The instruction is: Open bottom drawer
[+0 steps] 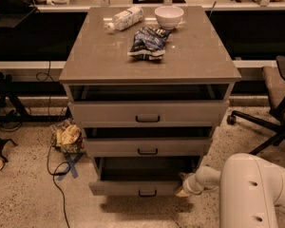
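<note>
The bottom drawer (133, 187) is the lowest of three grey-beige drawers, with a small black bar handle (147, 193). It stands pulled out the farthest, its dark inside showing. My gripper (184, 186) is at the drawer's right front corner, low near the floor, at the end of my white arm (249, 189). It seems to touch the corner of the drawer front.
The middle drawer (147, 147) and top drawer (147, 113) are each a little open. On the cabinet top (99, 56) lie a bottle (125, 18), a white bowl (169, 16) and a snack bag (146, 41). An office chair (275, 99) is at right; cables and a crumpled bag (69, 137) at left.
</note>
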`<state>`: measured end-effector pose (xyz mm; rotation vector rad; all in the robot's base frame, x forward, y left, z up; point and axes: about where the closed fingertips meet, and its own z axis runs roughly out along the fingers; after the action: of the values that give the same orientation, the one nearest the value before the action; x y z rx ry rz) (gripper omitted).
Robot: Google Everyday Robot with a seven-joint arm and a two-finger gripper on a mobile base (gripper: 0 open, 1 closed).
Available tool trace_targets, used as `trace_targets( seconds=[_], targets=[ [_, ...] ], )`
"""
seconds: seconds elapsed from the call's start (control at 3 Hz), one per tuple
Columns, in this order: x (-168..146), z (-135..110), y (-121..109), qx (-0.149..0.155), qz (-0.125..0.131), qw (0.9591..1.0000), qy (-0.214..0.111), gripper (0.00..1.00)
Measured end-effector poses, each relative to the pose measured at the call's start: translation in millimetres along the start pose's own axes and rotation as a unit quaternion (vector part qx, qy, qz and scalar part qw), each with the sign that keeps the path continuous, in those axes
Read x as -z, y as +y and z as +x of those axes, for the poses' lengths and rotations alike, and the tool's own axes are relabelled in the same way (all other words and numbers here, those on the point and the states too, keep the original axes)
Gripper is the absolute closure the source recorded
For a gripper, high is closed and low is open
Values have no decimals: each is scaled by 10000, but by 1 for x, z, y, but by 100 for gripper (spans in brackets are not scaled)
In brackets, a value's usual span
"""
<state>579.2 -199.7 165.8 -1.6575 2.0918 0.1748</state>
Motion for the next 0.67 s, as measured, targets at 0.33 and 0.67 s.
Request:
trace_targets(
  seconds=[0.33,0.67],
  targets=[
    [-1,-1,1,0,-12,10000,-4,0],
    [-1,-1,3,38,-55,10000,-16,0]
  ],
)
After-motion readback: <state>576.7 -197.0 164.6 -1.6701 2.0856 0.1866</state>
